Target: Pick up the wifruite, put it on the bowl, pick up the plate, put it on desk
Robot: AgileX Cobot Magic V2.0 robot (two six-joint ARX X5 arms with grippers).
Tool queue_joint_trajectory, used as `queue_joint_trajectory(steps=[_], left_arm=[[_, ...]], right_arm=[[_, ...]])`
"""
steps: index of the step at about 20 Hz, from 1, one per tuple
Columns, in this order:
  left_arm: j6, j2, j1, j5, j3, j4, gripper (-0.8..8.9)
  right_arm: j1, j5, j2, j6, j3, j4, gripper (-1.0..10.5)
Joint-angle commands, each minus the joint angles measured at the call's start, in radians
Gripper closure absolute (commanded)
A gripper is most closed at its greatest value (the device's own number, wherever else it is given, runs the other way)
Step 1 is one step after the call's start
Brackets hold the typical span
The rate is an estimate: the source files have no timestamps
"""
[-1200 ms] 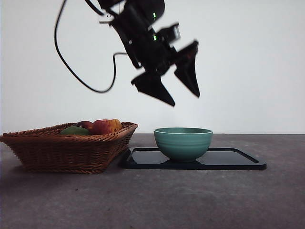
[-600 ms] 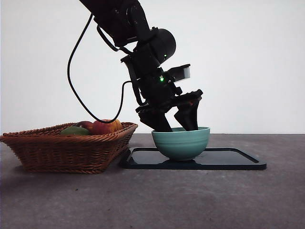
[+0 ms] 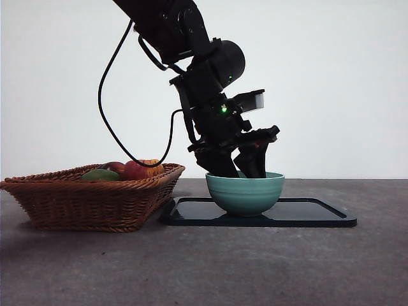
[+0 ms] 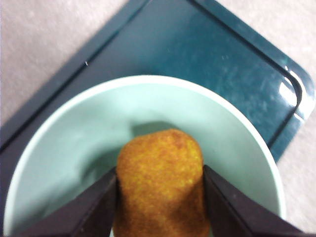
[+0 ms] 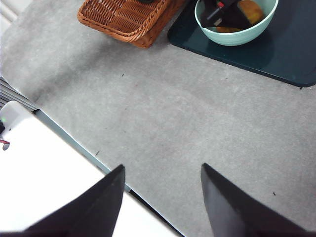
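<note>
Left end effector [image 4: 159, 207]: lowered into the bowl [image 3: 245, 192], its two black jaws pinching an orange-yellow fruit [image 4: 160, 182] from both sides; the fruit sits between the jaws inside the bowl's pale interior, and whether it touches the bowl's bottom cannot be told

Bowl: teal-green, ridged outside, standing upright on the black tray [image 3: 319, 213], toward the tray's end nearest the basket [image 3: 89, 197]

Tray: flat, dark, rectangular with rounded corners, lying on the grey counter [image 3: 204, 268]

Basket: brown wicker, on the counter just beside the tray, holding a green fruit [image 3: 100, 174] and red fruits [image 3: 137, 169] that show above its rim

Right end effector [image 5: 163, 200]: jaws spread apart, nothing between them, held high over bare counter near its edge, well apart from bowl, tray and basket

Cable [image 3: 118, 127]: black, looping down from the left arm over the basket
</note>
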Motion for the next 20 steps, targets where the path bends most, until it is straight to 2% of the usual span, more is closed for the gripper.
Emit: queue_joint_trajectory(steps=[1, 7, 12, 15, 18, 20], left_arm=[[0.003, 0.012, -0.009, 0.0, 0.065, -0.019, 6.04], [-0.136, -0.191, 0.012, 0.0, 0.109, -0.078, 6.04], [-0.253, -0.491, 0.043, -0.002, 0.109, -0.256, 6.04], [-0.272, -0.634, 0.05, -0.14, 0.109, -0.365, 6.04], [-0.286, -0.731, 0.068, -0.181, 0.103, -0.463, 6.04], [-0.303, -0.779, 0.079, -0.245, 0.072, -0.498, 6.04]], right_arm=[[0.006, -0.003, 0.005, -0.011, 0.006, 0.004, 7.0], [0.006, -0.003, 0.005, -0.016, 0.006, 0.004, 7.0], [0.006, 0.0, 0.005, -0.016, 0.006, 0.004, 7.0], [0.006, 0.0, 0.005, -0.015, 0.006, 0.005, 7.0], [0.006, 0.0, 0.005, -0.016, 0.006, 0.005, 7.0], [0.006, 0.0, 0.005, -0.016, 0.006, 0.005, 7.0]])
